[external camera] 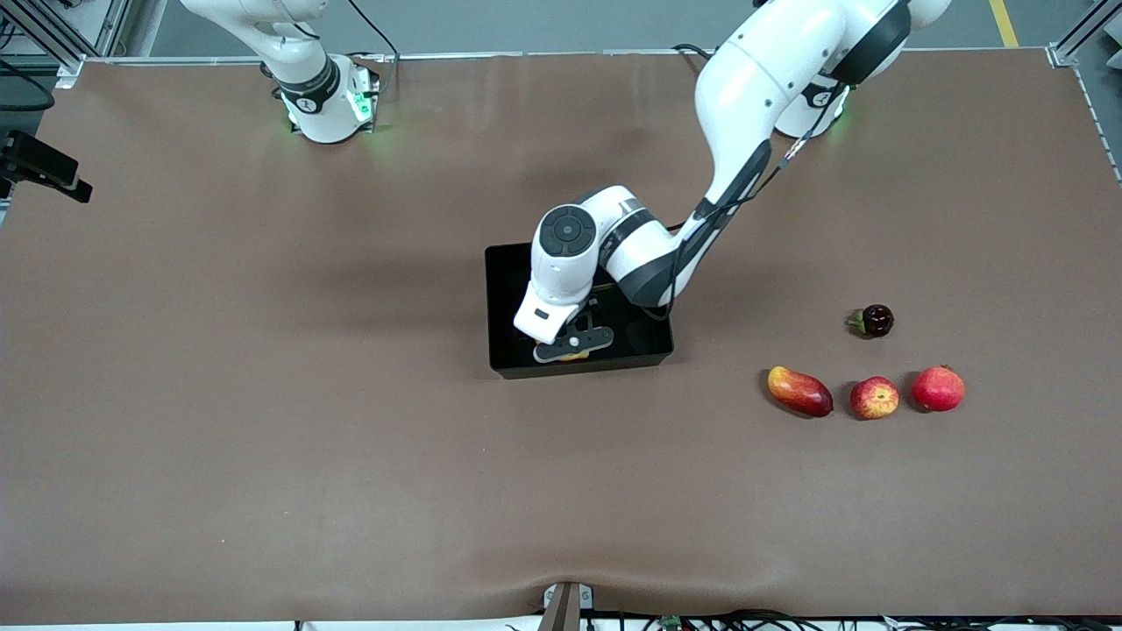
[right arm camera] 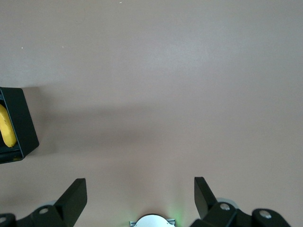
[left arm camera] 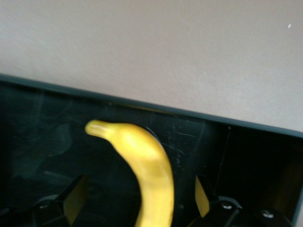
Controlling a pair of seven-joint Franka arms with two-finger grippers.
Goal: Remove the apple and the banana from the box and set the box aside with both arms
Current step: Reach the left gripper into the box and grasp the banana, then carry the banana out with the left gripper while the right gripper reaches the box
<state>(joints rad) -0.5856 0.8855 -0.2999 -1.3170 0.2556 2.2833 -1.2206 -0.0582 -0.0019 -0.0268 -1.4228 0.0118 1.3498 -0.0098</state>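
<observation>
— Apple [external camera: 874, 397] lies nearest the camera, already out on the tabletop [external camera: 263, 438], between the mango [external camera: 799, 391] and the red fruit [external camera: 938, 388]. A dark fruit [external camera: 874, 321] sits at twelve o'clock from it.

— And the banana [left arm camera: 151, 175]?

— In the box [external camera: 504, 298], at the six o'clock end, its tip close to the low wall. The left gripper [external camera: 574, 349] is down over it with its fingers [left arm camera: 73, 198] apart, one on each side and not touching.

— So which step is this?

— I'd say the banana pick. Next the fingers need to close across its middle, then lift it straight up over the wall.

— Where's the right gripper [right arm camera: 140, 198]?

— Waiting over bare tabletop near its own base, fingers apart, with a box corner in its view.

— Any room to work in?

— The fruit row is at four o'clock from the box, well apart. From nine o'clock round to six the tabletop is open, probably the easier way to shift the box.
</observation>
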